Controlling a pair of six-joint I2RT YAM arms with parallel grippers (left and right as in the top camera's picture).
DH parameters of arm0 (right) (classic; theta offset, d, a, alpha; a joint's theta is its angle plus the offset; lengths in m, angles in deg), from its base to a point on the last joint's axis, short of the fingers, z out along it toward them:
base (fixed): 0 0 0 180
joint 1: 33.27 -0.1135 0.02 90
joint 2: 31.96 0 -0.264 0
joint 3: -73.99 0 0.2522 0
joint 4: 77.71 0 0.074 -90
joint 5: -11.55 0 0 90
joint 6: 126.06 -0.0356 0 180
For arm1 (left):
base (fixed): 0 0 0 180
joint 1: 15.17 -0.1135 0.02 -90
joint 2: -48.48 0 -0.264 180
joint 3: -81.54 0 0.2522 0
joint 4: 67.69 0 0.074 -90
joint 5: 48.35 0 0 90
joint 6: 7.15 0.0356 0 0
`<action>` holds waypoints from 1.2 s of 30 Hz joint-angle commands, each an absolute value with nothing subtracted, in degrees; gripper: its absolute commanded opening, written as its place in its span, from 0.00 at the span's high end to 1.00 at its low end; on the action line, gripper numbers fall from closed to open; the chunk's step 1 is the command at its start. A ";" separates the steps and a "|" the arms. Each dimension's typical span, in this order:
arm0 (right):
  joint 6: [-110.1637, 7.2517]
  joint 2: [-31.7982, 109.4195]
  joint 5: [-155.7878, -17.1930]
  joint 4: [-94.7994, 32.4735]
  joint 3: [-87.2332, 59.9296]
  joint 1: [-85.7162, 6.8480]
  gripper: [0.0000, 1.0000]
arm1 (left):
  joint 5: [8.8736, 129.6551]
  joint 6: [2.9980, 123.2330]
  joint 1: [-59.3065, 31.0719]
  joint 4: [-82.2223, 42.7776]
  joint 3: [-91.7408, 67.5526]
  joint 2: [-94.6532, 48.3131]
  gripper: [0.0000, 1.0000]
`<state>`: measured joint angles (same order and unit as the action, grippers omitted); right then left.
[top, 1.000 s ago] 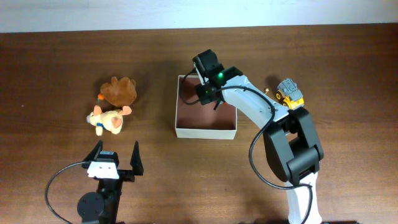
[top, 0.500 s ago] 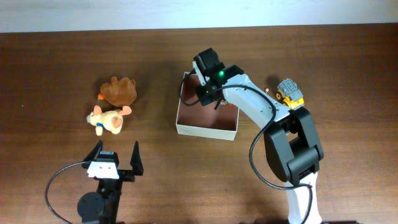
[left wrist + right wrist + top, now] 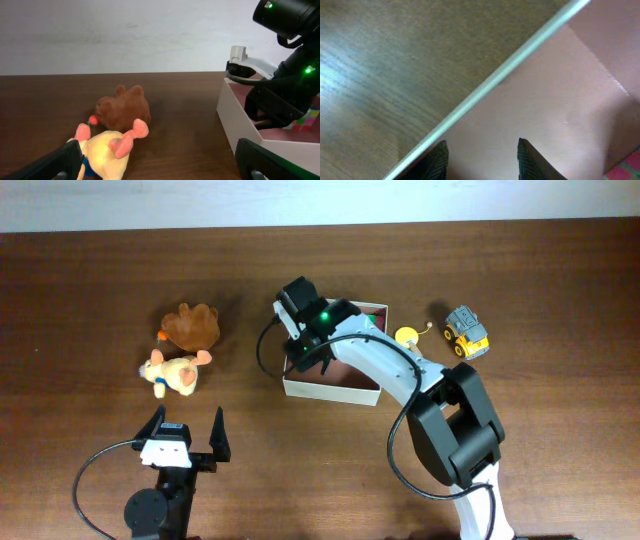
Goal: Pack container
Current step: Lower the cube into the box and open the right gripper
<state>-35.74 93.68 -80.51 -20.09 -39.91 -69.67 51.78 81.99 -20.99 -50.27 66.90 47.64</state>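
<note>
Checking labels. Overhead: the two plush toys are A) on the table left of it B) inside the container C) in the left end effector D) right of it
A: the brown plush and the cream plush lie on bare table left of the container.

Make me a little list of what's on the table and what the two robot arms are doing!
container: white box, pinkish-brown inside
in the container: colourful cube
left of it: brown plush and cream plush, side by side
right of it: toy truck and a small yellow round thing
left tool: open, empty, near the plushes
right tool: open, empty, above the container's inside, by its wall
</note>
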 commanded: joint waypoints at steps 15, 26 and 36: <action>-32.18 94.08 -82.13 -15.90 -41.09 -73.69 0.59 | 52.41 82.49 -21.34 -50.25 67.25 48.18 0.01; -28.86 94.08 -80.86 -12.31 -41.09 -71.49 0.59 | 52.41 82.49 -21.34 -50.25 67.25 48.18 0.01; -22.34 94.08 -84.34 -8.16 -41.09 -71.55 0.59 | 52.39 82.49 -21.34 -50.25 67.25 48.18 0.01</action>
<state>-25.58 93.68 -82.06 -8.64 -39.96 -71.55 51.78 81.99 -20.99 -50.27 66.90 47.64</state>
